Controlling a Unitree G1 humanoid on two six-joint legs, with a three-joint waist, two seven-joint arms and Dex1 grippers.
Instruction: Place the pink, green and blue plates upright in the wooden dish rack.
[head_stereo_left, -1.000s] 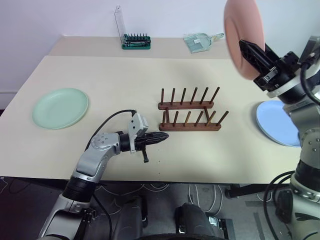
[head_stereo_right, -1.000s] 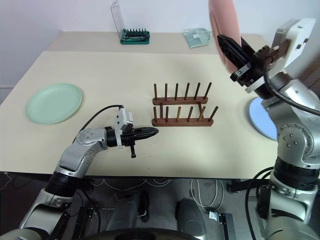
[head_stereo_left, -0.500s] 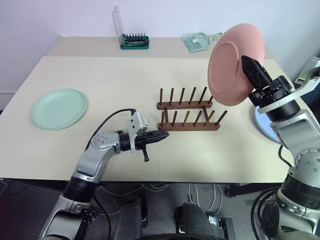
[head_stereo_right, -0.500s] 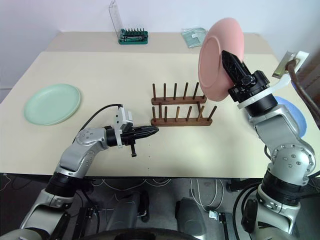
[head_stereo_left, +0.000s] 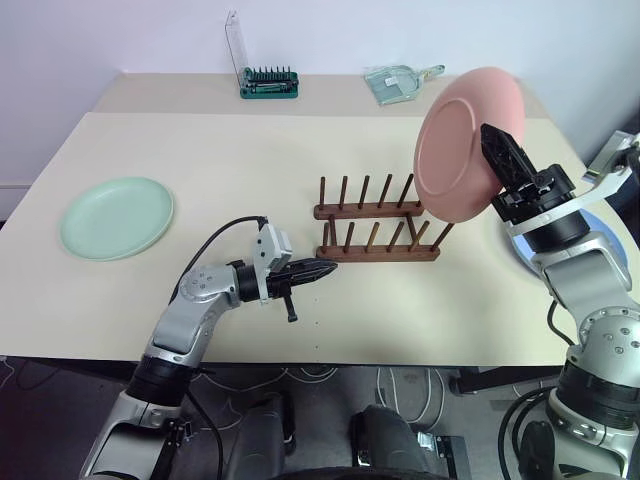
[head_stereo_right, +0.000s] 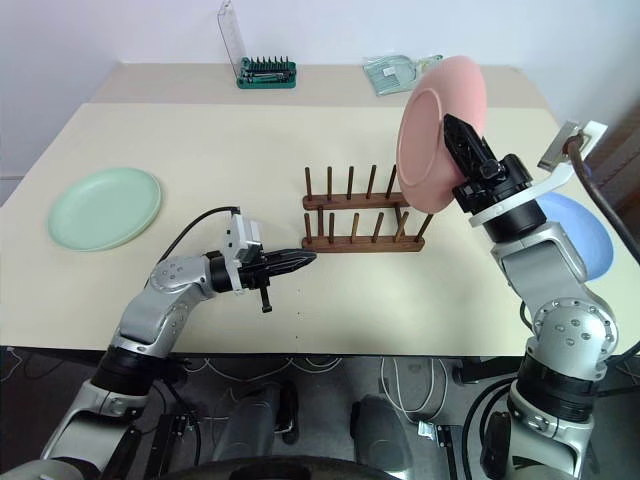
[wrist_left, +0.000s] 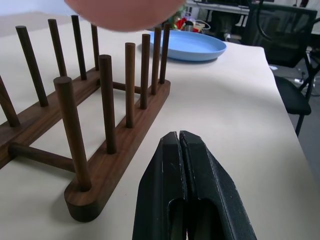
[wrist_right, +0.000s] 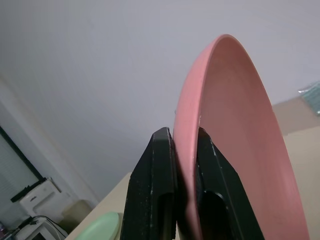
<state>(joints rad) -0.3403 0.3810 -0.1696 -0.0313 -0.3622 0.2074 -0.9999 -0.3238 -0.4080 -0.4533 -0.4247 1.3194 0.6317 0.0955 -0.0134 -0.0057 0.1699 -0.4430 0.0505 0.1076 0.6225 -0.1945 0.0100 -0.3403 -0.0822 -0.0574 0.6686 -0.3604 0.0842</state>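
Observation:
The pink plate (head_stereo_left: 455, 150) hangs upright in the air, its lower edge just above the right end of the wooden dish rack (head_stereo_left: 378, 232). My right gripper (head_stereo_left: 492, 140) is shut on its rim, one finger on each face (wrist_right: 180, 135). The rack stands bare at the table's middle. My left gripper (head_stereo_left: 328, 270) is shut with nothing in it, lying level just off the rack's near left end (wrist_left: 179, 137). The green plate (head_stereo_left: 117, 217) lies flat at the far left. The blue plate (head_stereo_right: 575, 235) lies flat at the right, partly hidden by my right arm.
A green bit case with a clear upright lid (head_stereo_left: 268, 82) and a clear plastic scoop (head_stereo_left: 400, 82) sit on the back table. The table's front edge (head_stereo_left: 330, 355) runs close under my left arm. An office chair (wrist_left: 285, 30) stands beyond the right edge.
My right arm has lowered the pink plate and rolled it, bringing it from high at the right down over the rack's right end. The left arm has stayed put.

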